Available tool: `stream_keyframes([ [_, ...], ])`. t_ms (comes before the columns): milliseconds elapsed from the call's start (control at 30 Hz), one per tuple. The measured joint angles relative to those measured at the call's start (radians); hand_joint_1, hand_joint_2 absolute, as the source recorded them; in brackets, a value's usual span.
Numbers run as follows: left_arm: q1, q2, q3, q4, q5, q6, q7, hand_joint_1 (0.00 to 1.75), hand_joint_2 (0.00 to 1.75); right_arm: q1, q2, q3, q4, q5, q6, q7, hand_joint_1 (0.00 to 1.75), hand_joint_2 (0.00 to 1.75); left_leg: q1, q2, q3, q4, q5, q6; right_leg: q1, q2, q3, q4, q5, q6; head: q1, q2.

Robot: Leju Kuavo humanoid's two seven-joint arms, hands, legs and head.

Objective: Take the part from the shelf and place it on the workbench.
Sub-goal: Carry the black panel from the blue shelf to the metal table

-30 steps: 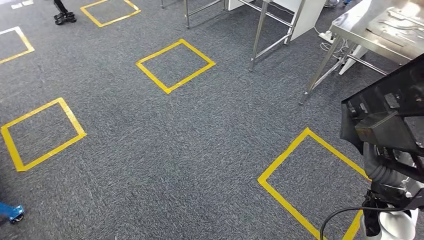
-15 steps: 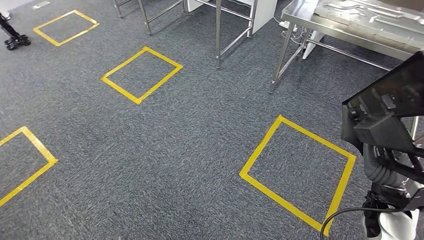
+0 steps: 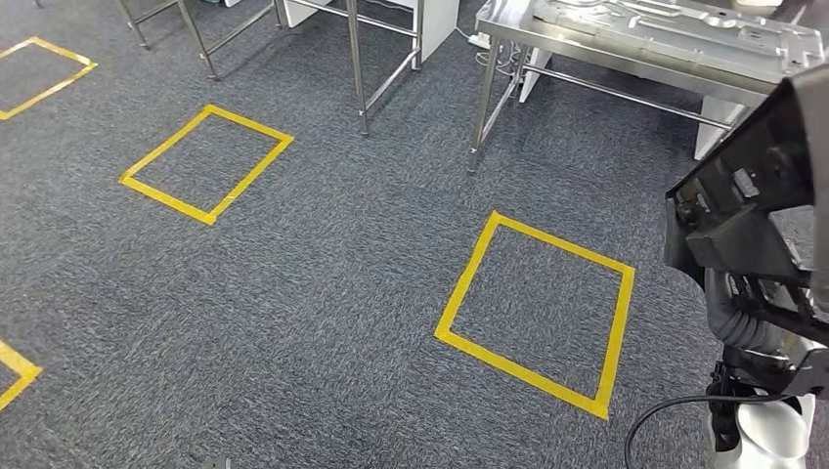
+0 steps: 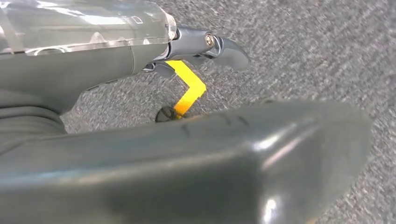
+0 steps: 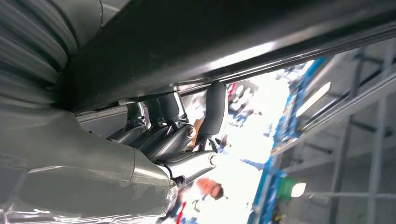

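Note:
The part point(image 3: 753, 195) is a flat black moulded panel, held up at the right of the head view above my right arm's ribbed wrist cover point(image 3: 745, 330). In the right wrist view my right hand point(image 5: 177, 135) grips the black part point(image 5: 224, 42), its dark fingers point(image 5: 212, 112) hooked against the panel's edge. The steel workbench point(image 3: 606, 61) stands at the far right, ahead of the part, with flat metal pieces lying on its top. My left hand point(image 4: 140, 154) hangs over the carpet with nothing in it; its fingers point(image 4: 219, 46) are stretched out.
Grey carpet carries yellow tape squares, one just ahead point(image 3: 533, 308) and one to the left point(image 3: 207, 161). Steel table legs point(image 3: 357, 68) stand at the back, left of the workbench. A black cable point(image 3: 675, 410) loops near my right side.
The camera has turned: the floor squares slide left and the workbench comes further into the picture. The black part stays in my right hand.

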Motion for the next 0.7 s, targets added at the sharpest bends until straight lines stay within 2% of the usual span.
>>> stream_keyframes([
  [33, 0.001, 0.0, 0.0, 0.0, 0.0, -0.001, -0.002, 0.0, 0.0, 0.0, 0.001, 0.0, 0.003, 0.004, -0.005, 0.003, 1.75, 1.75, 0.0, 0.007, 0.004, 0.0, -0.005, -0.003, -0.002, -0.003, 0.011, -0.024, 0.025, 0.001, 0.0, 0.0],
  [100, 0.001, 0.0, 0.0, 0.0, 0.0, -0.002, -0.004, 0.0, 0.0, -0.003, 0.002, 0.001, 0.006, 0.015, -0.013, 0.011, 1.75, 1.75, 0.0, 0.019, 0.018, 0.001, -0.019, -0.013, -0.003, -0.018, 0.082, -0.155, 0.089, 0.001, 0.0, 0.0],
  [133, 0.0, 0.0, 0.0, 0.0, 0.0, -0.002, -0.005, 0.0, 0.0, -0.006, 0.002, 0.002, 0.006, 0.025, -0.017, 0.017, 1.75, 1.75, -0.002, 0.025, 0.024, 0.001, -0.026, -0.019, 0.001, -0.027, 0.117, -0.216, 0.102, -0.003, 0.0, 0.0],
  [167, -0.002, 0.0, 0.0, 0.0, 0.0, -0.002, -0.007, 0.0, 0.0, -0.01, 0.002, 0.004, 0.006, 0.036, -0.02, 0.025, 1.75, 1.75, -0.003, 0.031, 0.029, 0.001, -0.032, -0.024, 0.005, -0.034, 0.142, -0.258, 0.104, -0.01, 0.0, 0.0],
  [233, -0.005, 0.0, 0.0, 0.0, 0.0, -0.003, -0.01, 0.0, 0.0, -0.016, 0.002, 0.008, 0.008, 0.056, -0.028, 0.039, 1.75, 1.75, -0.005, 0.039, 0.039, -0.004, -0.043, -0.036, 0.012, -0.034, 0.155, -0.276, 0.084, -0.026, 0.0, 0.0],
  [267, -0.006, 0.0, 0.0, -0.001, -0.001, -0.003, -0.011, 0.0, 0.0, -0.019, 0.001, 0.01, 0.007, 0.066, -0.032, 0.044, 1.75, 1.75, -0.005, 0.044, 0.048, -0.008, -0.049, -0.042, 0.011, -0.03, 0.163, -0.279, 0.079, -0.034, 0.0, 0.0],
  [300, -0.007, 0.0, 0.0, -0.003, -0.001, -0.004, -0.013, 0.0, 0.0, -0.022, 0.001, 0.012, 0.007, 0.073, -0.035, 0.046, 1.75, 1.75, -0.004, 0.041, 0.056, -0.003, -0.055, -0.048, 0.009, -0.025, 0.176, -0.284, 0.073, -0.04, -0.001, 0.0],
  [333, -0.008, 0.0, 0.0, -0.004, -0.001, -0.005, -0.014, 0.0, 0.0, -0.028, 0.001, 0.015, 0.006, 0.078, -0.037, 0.048, 1.75, 1.75, -0.003, 0.031, 0.05, 0.022, -0.064, -0.052, 0.006, -0.021, 0.192, -0.29, 0.067, -0.047, -0.001, 0.0],
  [367, -0.008, 0.0, 0.0, -0.005, -0.001, -0.006, -0.015, 0.0, 0.0, -0.035, 0.0, 0.018, 0.006, 0.081, -0.039, 0.049, 1.75, 1.75, -0.003, 0.016, 0.025, 0.073, -0.077, -0.054, 0.003, -0.019, 0.209, -0.296, 0.061, -0.053, -0.001, 0.0],
  [400, -0.007, 0.0, 0.0, -0.005, -0.001, -0.006, -0.016, 0.0, 0.0, -0.042, 0.001, 0.021, 0.007, 0.082, -0.04, 0.05, 1.75, 1.75, -0.001, -0.002, -0.02, 0.146, -0.091, -0.055, 0.003, -0.016, 0.224, -0.299, 0.051, -0.058, -0.002, 0.0],
  [433, -0.005, 0.0, 0.0, -0.005, -0.001, -0.007, -0.016, 0.0, 0.0, -0.046, 0.001, 0.025, 0.008, 0.084, -0.041, 0.052, 1.75, 1.75, -0.001, -0.013, -0.08, 0.228, -0.102, -0.055, 0.003, -0.012, 0.238, -0.3, 0.04, -0.062, -0.002, 0.0],
  [467, -0.001, 0.0, 0.0, -0.005, -0.001, -0.007, -0.016, 0.0, 0.0, -0.048, 0.001, 0.03, 0.009, 0.086, -0.041, 0.054, 1.75, 1.75, -0.001, -0.019, -0.139, 0.292, -0.1, -0.055, 0.005, -0.006, 0.253, -0.301, 0.027, -0.064, -0.002, 0.0],
  [500, 0.003, 0.0, 0.0, -0.005, 0.0, -0.007, -0.016, 0.0, 0.0, -0.048, 0.002, 0.034, 0.01, 0.09, -0.041, 0.055, 1.75, 1.75, -0.002, -0.022, -0.184, 0.32, -0.075, -0.055, 0.006, 0.001, 0.272, -0.302, 0.011, -0.065, -0.002, 0.0],
  [533, 0.008, 0.0, 0.0, -0.005, 0.0, -0.008, -0.016, 0.0, 0.0, -0.05, 0.002, 0.038, 0.012, 0.095, -0.042, 0.057, 1.75, 1.75, -0.002, -0.023, -0.21, 0.304, -0.024, -0.052, 0.007, 0.008, 0.294, -0.303, -0.006, -0.064, -0.002, 0.0],
  [600, 0.016, 0.0, 0.0, -0.005, 0.0, -0.009, -0.016, 0.0, 0.0, -0.056, 0.002, 0.047, 0.016, 0.106, -0.045, 0.062, 1.75, 1.75, -0.004, -0.027, -0.214, 0.185, 0.109, -0.041, 0.008, 0.02, 0.342, -0.308, -0.044, -0.061, -0.002, 0.0],
  [633, 0.019, 0.0, 0.0, -0.003, -0.001, -0.01, -0.015, 0.0, 0.0, -0.061, 0.002, 0.051, 0.018, 0.111, -0.047, 0.063, 1.75, 1.75, -0.008, -0.031, -0.205, 0.137, 0.15, -0.034, 0.008, 0.025, 0.361, -0.312, -0.061, -0.057, -0.002, 0.0],
  [667, 0.021, 0.0, 0.0, -0.002, -0.001, -0.012, -0.016, 0.0, 0.0, -0.066, 0.002, 0.054, 0.021, 0.116, -0.049, 0.066, 1.75, 1.75, -0.011, -0.034, -0.191, 0.103, 0.161, -0.027, 0.007, 0.029, 0.374, -0.318, -0.073, -0.05, -0.002, 0.0],
  [700, 0.019, 0.0, 0.0, -0.001, -0.002, -0.014, -0.017, 0.0, 0.0, -0.068, 0.002, 0.056, 0.023, 0.119, -0.051, 0.068, 1.75, 1.75, -0.016, -0.036, -0.177, 0.09, 0.141, -0.022, 0.006, 0.032, 0.387, -0.328, -0.081, -0.043, -0.002, 0.0],
])
